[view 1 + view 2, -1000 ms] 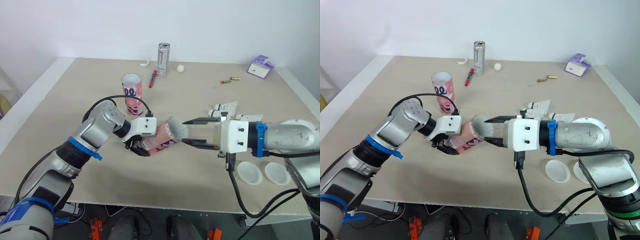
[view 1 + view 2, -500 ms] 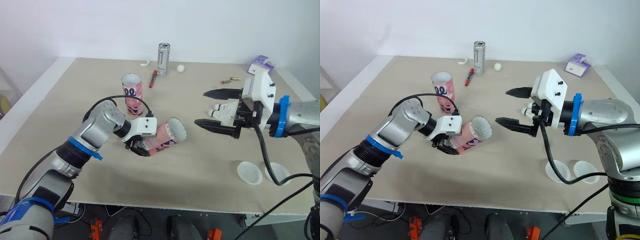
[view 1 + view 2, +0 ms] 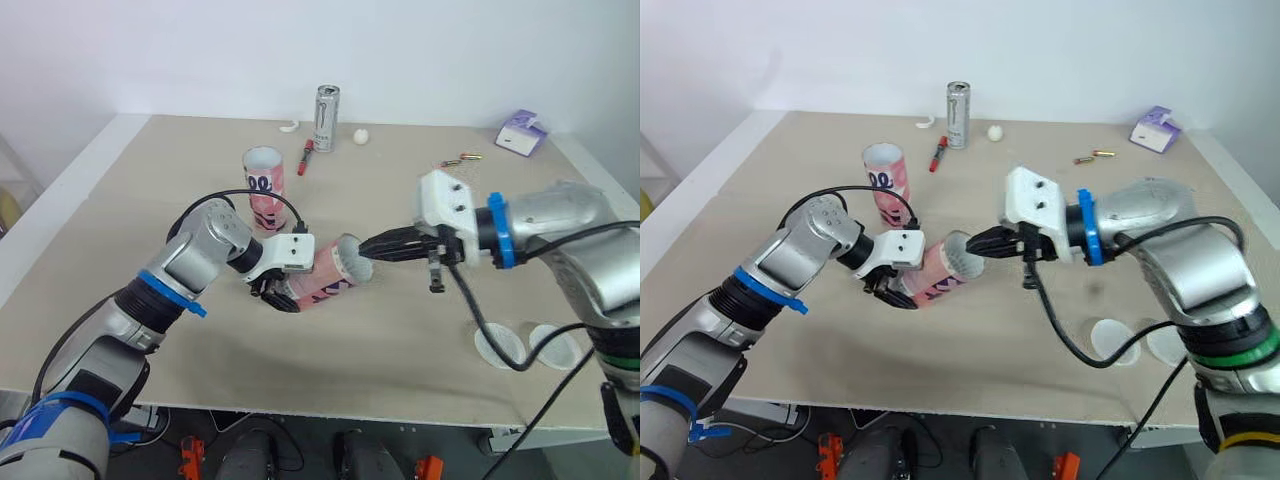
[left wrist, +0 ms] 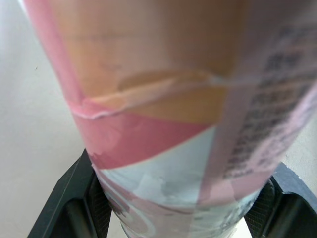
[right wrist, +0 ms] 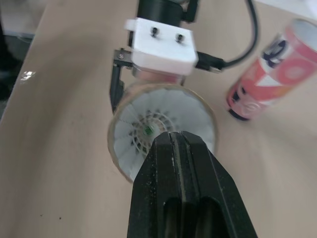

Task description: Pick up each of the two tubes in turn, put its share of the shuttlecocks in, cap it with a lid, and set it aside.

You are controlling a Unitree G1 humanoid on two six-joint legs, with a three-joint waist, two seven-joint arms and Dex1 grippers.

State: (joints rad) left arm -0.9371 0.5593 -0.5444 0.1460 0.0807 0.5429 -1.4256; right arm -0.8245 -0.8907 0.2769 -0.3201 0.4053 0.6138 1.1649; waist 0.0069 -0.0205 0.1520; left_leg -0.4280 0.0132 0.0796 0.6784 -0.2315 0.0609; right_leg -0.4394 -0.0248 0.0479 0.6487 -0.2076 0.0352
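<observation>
My left gripper (image 3: 278, 291) clamps the lower end of a pink cardboard tube (image 3: 326, 274); its two black fingers (image 4: 69, 203) press on either side of the glossy printed wrap. The tube is held above the tan table (image 3: 400, 345), tilted, with its round open mouth turned toward my right gripper (image 5: 173, 140). That gripper's fingers are pressed flat together with nothing between them, and their narrow tip sits right at the tube's mouth. Inside the mouth is a shuttlecock (image 5: 148, 126), its white feathers fanned in a ring that fits against the tube's wall.

Behind the held tube a second tube (image 3: 264, 185) stands upright, open at the top. Farther behind it are a slim metal can (image 3: 327, 118), a red marker (image 3: 306, 157) and a small white ball (image 3: 360, 135). Two round translucent lids (image 3: 553, 345) lie flat well off the tube's mouth side, near the table's front edge.
</observation>
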